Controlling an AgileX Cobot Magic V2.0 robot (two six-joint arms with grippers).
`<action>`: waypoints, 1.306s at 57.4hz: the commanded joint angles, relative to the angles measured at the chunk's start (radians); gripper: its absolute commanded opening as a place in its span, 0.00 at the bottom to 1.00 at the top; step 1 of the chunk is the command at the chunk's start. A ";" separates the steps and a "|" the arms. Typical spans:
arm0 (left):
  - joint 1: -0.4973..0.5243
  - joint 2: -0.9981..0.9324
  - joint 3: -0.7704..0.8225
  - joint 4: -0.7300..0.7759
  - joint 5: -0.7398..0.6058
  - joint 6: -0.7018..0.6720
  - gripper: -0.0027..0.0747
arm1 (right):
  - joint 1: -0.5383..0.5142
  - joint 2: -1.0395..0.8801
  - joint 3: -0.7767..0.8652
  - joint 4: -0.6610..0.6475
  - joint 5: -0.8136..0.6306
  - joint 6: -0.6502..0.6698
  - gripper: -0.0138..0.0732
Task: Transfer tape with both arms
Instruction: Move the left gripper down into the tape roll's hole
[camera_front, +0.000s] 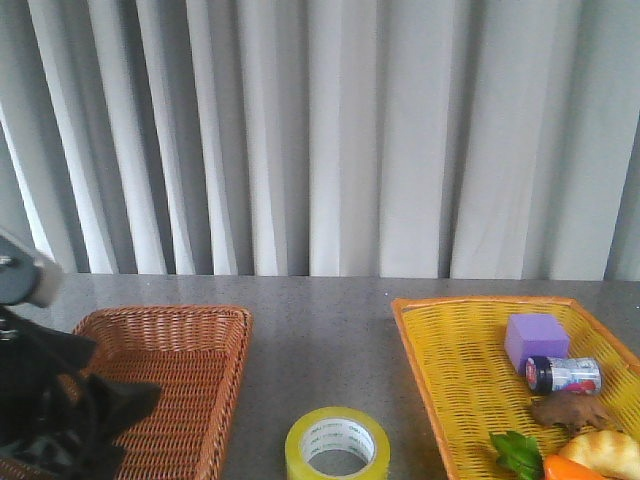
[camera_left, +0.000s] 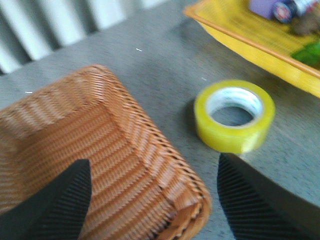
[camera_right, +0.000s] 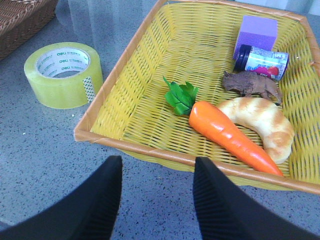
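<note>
The tape (camera_front: 336, 445) is a yellow translucent roll with a white printed core. It lies flat on the grey table between the two baskets, near the front edge. It also shows in the left wrist view (camera_left: 234, 115) and in the right wrist view (camera_right: 63, 75). My left gripper (camera_left: 154, 167) is open and empty, above the near corner of the brown wicker basket (camera_left: 90, 150), apart from the tape. My left arm (camera_front: 50, 400) shows at the front left. My right gripper (camera_right: 156, 165) is open and empty over bare table, in front of the yellow basket (camera_right: 130, 145). My right arm is out of the front view.
The brown wicker basket (camera_front: 165, 390) sits at the left. The yellow basket (camera_front: 450, 370) at the right holds a purple block (camera_front: 537, 340), a small jar (camera_front: 562, 375), a brown figure (camera_right: 250, 84), a carrot (camera_right: 227, 132) and a bread piece (camera_right: 262, 122). Grey curtains hang behind.
</note>
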 joint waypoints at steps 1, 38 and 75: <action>-0.055 0.090 -0.096 -0.013 -0.014 0.015 0.68 | -0.005 0.006 -0.024 -0.004 -0.064 0.004 0.54; -0.152 0.768 -0.649 0.008 0.127 0.051 0.68 | -0.005 0.006 -0.024 -0.004 -0.064 0.003 0.54; -0.148 0.981 -0.779 0.043 0.149 0.046 0.64 | -0.005 0.006 -0.024 -0.004 -0.064 0.003 0.54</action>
